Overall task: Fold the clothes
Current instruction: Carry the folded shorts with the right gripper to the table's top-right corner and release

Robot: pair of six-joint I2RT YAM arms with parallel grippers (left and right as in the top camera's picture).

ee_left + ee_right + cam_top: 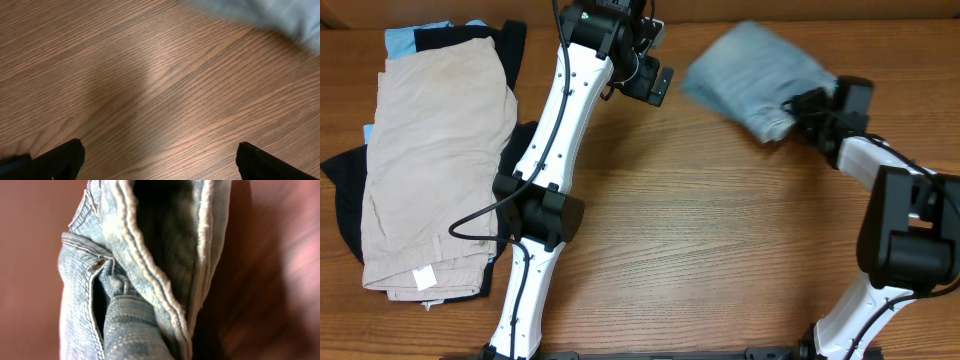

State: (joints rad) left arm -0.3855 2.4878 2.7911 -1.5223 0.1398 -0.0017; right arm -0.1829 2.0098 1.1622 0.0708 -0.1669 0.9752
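Folded light-wash denim shorts [755, 78] hang blurred at the back right of the table. My right gripper [807, 112] is shut on their right edge. The right wrist view shows the denim [135, 280] up close, with seams, a rivet and a hem, and the fingers hidden by it. My left gripper [655, 85] is open and empty over bare wood to the left of the denim; its two black fingertips [159, 162] show wide apart, with a corner of the denim [270, 15] at the top right. Beige shorts [435, 160] lie on black and sky-blue pieces at the left.
The pile at the left [380, 170] covers the table's left side, with black cloth [340, 190] sticking out beneath. The left arm [555, 130] runs from the front up across the middle. The wooden table [720, 230] has bare wood between the arms.
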